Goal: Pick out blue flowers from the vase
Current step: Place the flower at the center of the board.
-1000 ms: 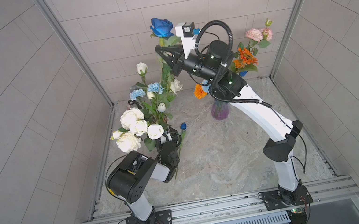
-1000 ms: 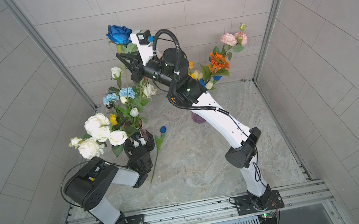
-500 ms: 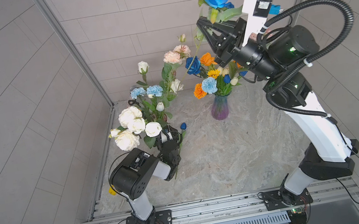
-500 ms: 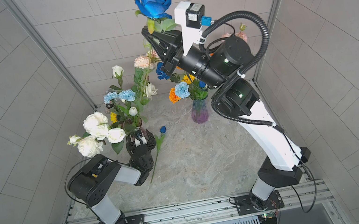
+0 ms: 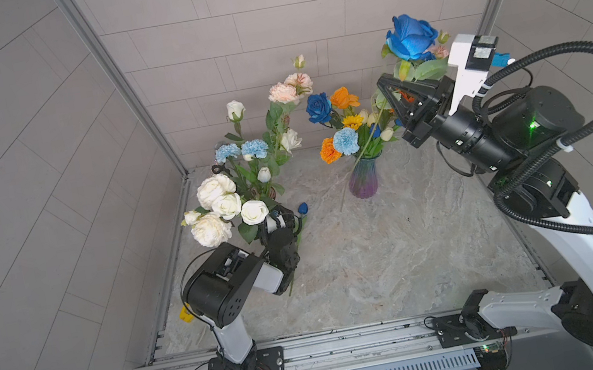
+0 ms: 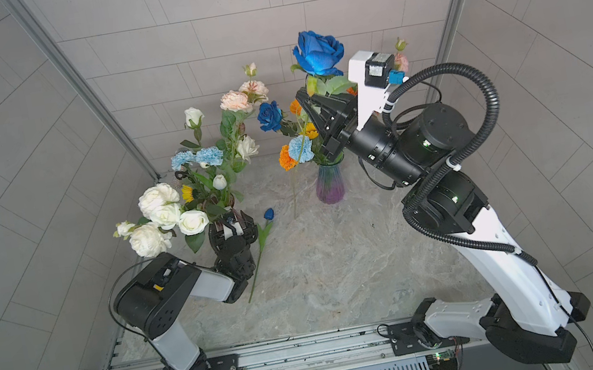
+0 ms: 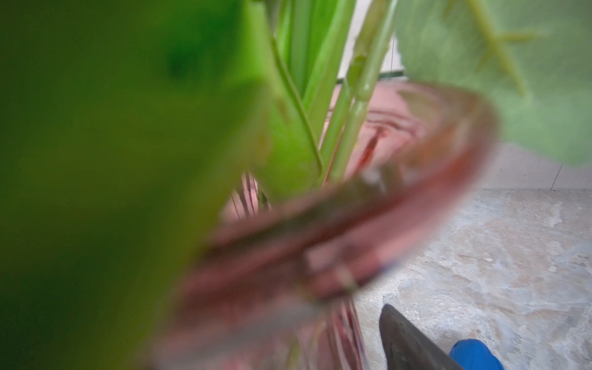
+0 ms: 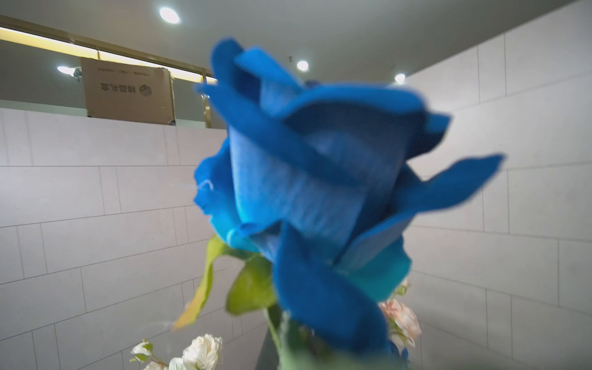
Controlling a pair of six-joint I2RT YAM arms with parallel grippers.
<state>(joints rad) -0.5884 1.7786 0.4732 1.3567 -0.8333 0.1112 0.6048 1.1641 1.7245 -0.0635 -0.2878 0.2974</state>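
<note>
Hanging high over the tabletop at about one o'clock, the blue rose is pinched by its stem, just under the leaves, in the right fingers, which are closed tight on it. The long stem trails down and its end shows on the nine o'clock side of the purple vase, outside the glass. I judge the pull-out done and the carry-away in hand.

To do it well, keep the pinch firm and swing the trailing stem wide of the blooms left in that vase, a dark blue rose and a light blue carnation, so that nothing snags or tips the glass. Lower the flower until the stem lies flat, then let go. The open middle looks like a good spot, near the blue tulip bud lying at nine o'clock.

Two more light blue carnations stand in the reddish vase at nine o'clock among white roses. The left fingers are spread wide at that vase; whether they touch it I cannot tell.

The tabletop is flat, grey and marbled, bare toward six o'clock. Pale tiled walls close three sides, and a metal rail at six o'clock carries both arm bases.
</note>
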